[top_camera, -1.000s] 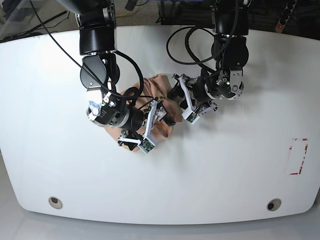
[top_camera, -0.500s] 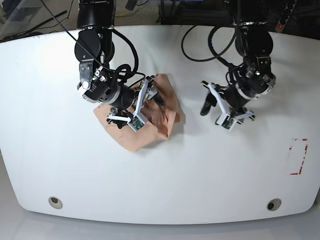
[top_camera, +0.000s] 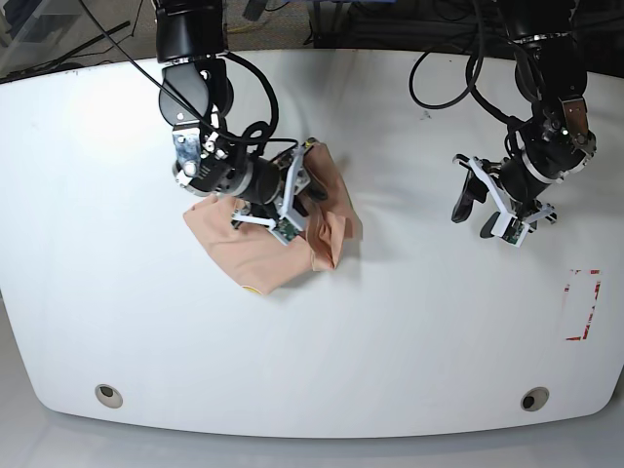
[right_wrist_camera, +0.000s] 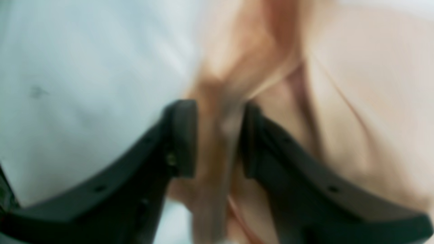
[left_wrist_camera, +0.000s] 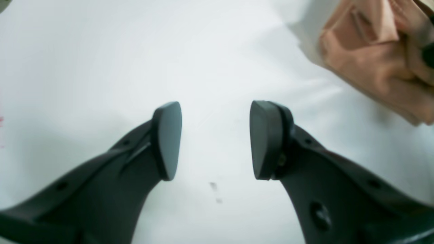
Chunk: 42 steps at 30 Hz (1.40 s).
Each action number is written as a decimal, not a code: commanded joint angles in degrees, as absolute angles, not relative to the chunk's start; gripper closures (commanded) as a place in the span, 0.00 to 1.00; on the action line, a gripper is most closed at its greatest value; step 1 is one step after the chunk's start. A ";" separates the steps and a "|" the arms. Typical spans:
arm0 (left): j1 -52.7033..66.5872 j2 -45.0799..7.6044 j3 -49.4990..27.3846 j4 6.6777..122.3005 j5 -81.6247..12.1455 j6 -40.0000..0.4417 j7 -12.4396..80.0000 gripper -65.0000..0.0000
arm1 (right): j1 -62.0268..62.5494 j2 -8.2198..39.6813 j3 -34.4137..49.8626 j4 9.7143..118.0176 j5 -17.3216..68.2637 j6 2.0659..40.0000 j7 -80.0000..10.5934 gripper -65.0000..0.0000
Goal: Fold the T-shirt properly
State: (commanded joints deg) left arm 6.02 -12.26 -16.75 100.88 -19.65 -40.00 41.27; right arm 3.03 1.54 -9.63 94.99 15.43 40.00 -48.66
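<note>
Peach T-shirt (top_camera: 255,255), base view: crumpled, left of the table's (top_camera: 419,361) middle; right gripper (top_camera: 266,207) over it, nearer | Left wrist: my left gripper (left_wrist_camera: 216,140) wide apart, empty, shirt up right | Right wrist: fingers part-open, blurry; can't tell if cloth's held.

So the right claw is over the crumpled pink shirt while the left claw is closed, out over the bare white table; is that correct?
Not quite: the left claw is open, its fingers wide apart, as the left wrist view shows. It is indeed out over the bare white table, and the right claw is over the crumpled pink shirt.
</note>
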 joint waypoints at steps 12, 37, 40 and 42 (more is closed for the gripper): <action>6.20 -11.91 -16.66 100.53 -19.65 -40.00 41.27 0.55 | 2.07 0.04 -16.04 93.49 14.90 40.00 -48.75 0.70; 6.02 -11.82 -11.65 100.53 -19.65 -40.00 41.10 0.55 | -4.70 6.90 -4.18 104.75 14.99 38.20 -53.93 0.42; 6.02 -11.82 -11.38 100.62 -19.65 -40.00 41.10 0.55 | -4.79 6.90 -4.18 102.11 14.99 38.20 -52.97 0.53; 6.02 -11.82 -11.38 100.18 -19.65 -40.00 41.10 0.55 | -4.88 6.90 -4.53 100.00 14.99 38.20 -51.03 0.59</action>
